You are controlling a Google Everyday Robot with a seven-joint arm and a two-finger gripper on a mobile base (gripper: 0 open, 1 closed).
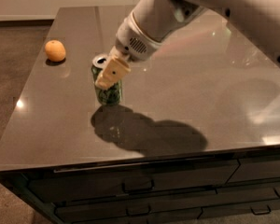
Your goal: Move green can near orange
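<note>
The green can is held upright just above the dark glossy tabletop, left of the middle, its silver top showing. My gripper comes down from the upper right and is shut on the can; one cream finger lies across the can's front and the other is hidden behind it. The can's base does not touch the table. The orange lies near the far left edge, up and left of the can, with a gap between them.
My white arm crosses the table's far middle and throws a large shadow in front of the can. The table's left edge and floor lie close beyond the orange. Drawers run along the front below the tabletop.
</note>
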